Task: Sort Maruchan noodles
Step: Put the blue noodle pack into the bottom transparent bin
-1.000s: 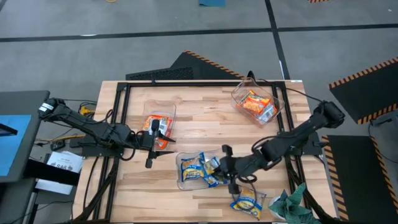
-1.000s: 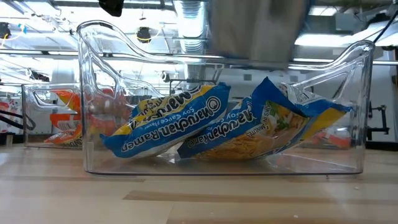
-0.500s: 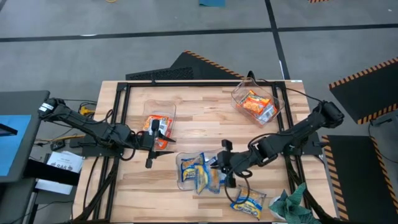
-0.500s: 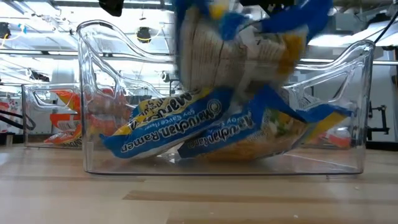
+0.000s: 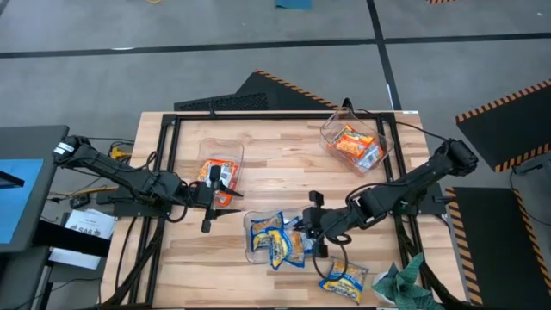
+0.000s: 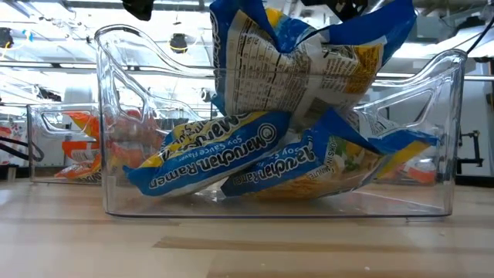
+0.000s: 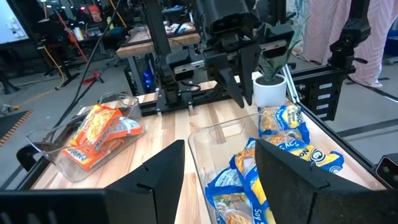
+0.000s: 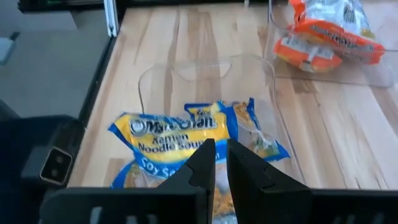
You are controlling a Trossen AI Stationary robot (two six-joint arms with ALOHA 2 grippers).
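Note:
A clear middle tub (image 5: 252, 226) near the table's front holds two blue-and-yellow Maruchan packets (image 6: 208, 154). My right gripper (image 5: 312, 226) is at the tub's right end, slightly open and empty, just above a third blue-and-yellow packet (image 6: 293, 69). One more blue-and-yellow packet (image 5: 343, 277) lies flat on the table near the front edge. My left gripper (image 5: 210, 200) is open and empty, pointing toward the table's right, beside a left tub (image 5: 225, 153) of orange packets (image 5: 217, 170). A far right tub (image 5: 379, 138) holds red-orange packets (image 5: 351, 143). My right gripper has let go of the packet; its two fingers come slanting down from the table's right. The packet rests tilted, its printed back toward the near edge. Its lower end (image 6: 262, 108) rests on the two packets in the middle tub.
A teal-green cloth (image 5: 405, 281) lies at the front right corner. Black frame rails (image 5: 258, 114) run along the table's far and side edges. Bare wood (image 5: 284, 159) lies between the three tubs.
My right gripper has gone a little toward the far edge and let go of the blue-and-yellow packet. The packet has come down a little over the middle tub, and now rests with its lower end on the packets inside.

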